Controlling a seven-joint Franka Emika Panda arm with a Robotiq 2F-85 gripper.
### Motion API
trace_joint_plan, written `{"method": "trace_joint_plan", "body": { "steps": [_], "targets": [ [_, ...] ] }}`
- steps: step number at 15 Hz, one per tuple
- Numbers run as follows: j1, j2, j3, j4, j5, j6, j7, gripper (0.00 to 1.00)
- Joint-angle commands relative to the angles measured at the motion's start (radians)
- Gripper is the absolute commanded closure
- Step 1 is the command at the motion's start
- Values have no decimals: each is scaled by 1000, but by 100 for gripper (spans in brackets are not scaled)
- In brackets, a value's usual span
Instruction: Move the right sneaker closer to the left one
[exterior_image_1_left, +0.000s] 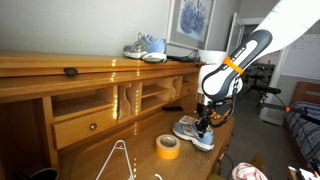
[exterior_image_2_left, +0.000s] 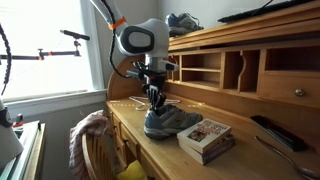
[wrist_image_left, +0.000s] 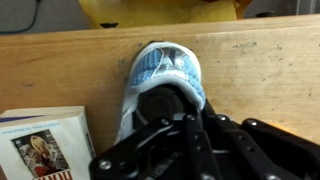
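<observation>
Your claw (wrist_image_left: 166, 108) is pinched nearly closed on the collar of the right sneaker (wrist_image_left: 165, 68), which sits on the counter (wrist_image_left: 60, 70) with its toe at 12 o'clock. The left one (exterior_image_1_left: 145, 47) rests on the upper shelf, at 10 o'clock from the claw.

light blue-and-grey mesh sneakers (exterior_image_1_left: 146, 47) (exterior_image_1_left: 195, 133): 2 | yellow tape roll (exterior_image_1_left: 168, 147): 1 | paperback books (exterior_image_2_left: 205, 138): 2 | white wire hanger (exterior_image_1_left: 120, 160): 1 | black oblong remote (exterior_image_2_left: 272, 132): 1 | wooden table (exterior_image_1_left: 140, 130): 1
</observation>
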Motion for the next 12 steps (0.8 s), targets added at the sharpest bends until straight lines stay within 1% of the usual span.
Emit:
{"method": "trace_joint_plan", "body": {
  "steps": [1,8,12],
  "targets": [
    [5,-105,-6,-64,15,-51,19,98],
    [26,-215,-16,-117,-31,-71,64,98],
    [42,-314,-15,-153,-112,-105,127,98]
  ]
}}
